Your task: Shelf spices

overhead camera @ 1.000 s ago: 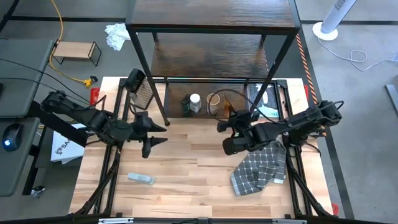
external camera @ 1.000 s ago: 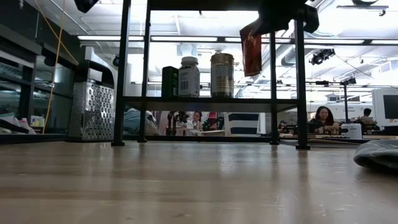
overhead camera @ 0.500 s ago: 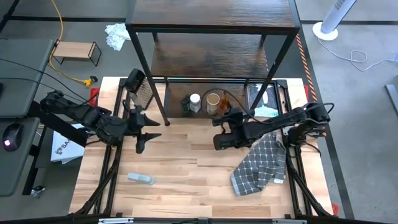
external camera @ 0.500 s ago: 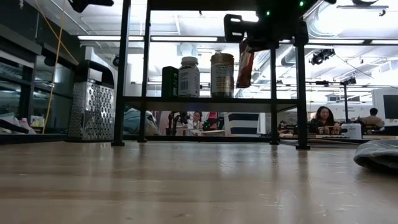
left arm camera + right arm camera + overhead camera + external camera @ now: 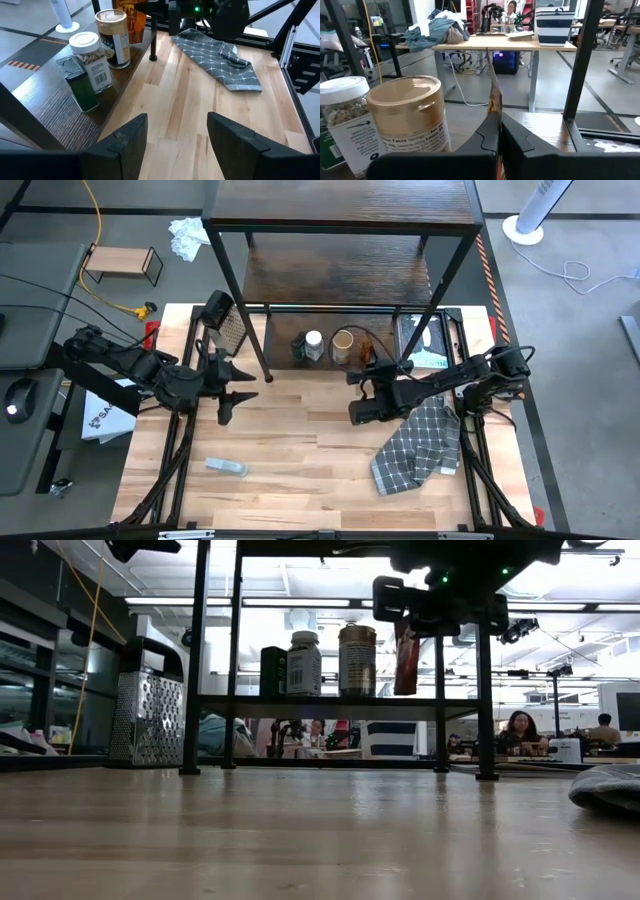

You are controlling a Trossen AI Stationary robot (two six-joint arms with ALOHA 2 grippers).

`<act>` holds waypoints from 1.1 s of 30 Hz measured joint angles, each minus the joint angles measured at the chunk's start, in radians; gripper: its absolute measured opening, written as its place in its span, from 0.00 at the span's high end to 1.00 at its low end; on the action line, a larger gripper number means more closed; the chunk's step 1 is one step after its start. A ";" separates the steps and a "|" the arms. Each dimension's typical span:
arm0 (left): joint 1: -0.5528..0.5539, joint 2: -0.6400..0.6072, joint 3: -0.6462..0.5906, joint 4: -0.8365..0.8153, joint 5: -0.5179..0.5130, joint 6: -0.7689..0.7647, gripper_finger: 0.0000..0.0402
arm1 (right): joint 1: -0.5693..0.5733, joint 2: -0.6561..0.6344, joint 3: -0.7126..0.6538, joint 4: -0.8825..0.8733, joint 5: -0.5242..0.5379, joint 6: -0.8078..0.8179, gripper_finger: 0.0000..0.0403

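Since a second ago the right hand point(image 5: 366, 380) dropped and moved in toward the shelf point(image 5: 300, 270); the reddish-brown packet point(image 5: 405, 655) now hangs upright, just beside the tan-lidded brown jar point(image 5: 357, 661) on the lowest board. Right hand is clamped on the packet's top edge. Left hand point(image 5: 238, 385) hovers near the bench's left edge, half open, holding nothing. Jar label reads "Facts".

You get one view straight down over the bench point(image 5: 300, 450), one level across its top, and two wrist views close on the shelf point(image 5: 340, 270), which all four share.
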 joint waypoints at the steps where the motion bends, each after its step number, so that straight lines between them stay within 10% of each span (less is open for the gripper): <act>1: 0.000 0.000 0.000 0.000 -0.002 -0.003 0.50 | 0.000 0.000 0.000 0.002 0.000 0.001 1.00; 15: 0.000 0.001 0.000 0.002 -0.018 -0.036 0.50 | -0.006 0.000 0.000 0.004 0.015 0.007 0.98; 33: 0.000 -0.001 0.000 0.000 -0.012 -0.036 0.50 | -0.006 0.000 0.030 0.041 -0.039 -0.046 0.54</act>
